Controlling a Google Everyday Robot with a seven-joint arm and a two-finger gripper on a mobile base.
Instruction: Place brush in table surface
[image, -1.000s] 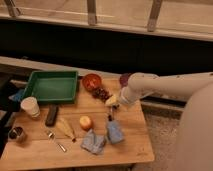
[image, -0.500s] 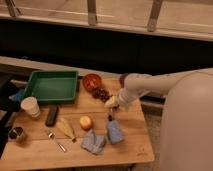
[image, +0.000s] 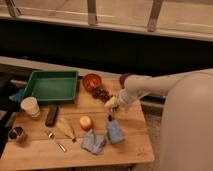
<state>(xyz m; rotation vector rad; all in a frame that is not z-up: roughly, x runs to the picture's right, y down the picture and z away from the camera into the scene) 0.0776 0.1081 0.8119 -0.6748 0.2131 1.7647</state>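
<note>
We take the orange fruit as our mark. The gripper hangs to the right of the orange and a little farther back over the table surface, and its fingers stand spread, pinching nothing that we can make out. The brush shows as a short dark sliver just right of the orange, directly under the fingers on their near side. Its long axis runs up and down in our view, so we cannot tell whether it lies flat pointing away from us or stands on end. Nor can we tell whether its top touches the fingertips. We judge it to be down on the wood or nearly so, which would leave the grasp still to come. Only one arm is here. It reaches in from the right of the orange, level along the far side and bent downward at the wrist, so a straight lift would clear the brush
</note>
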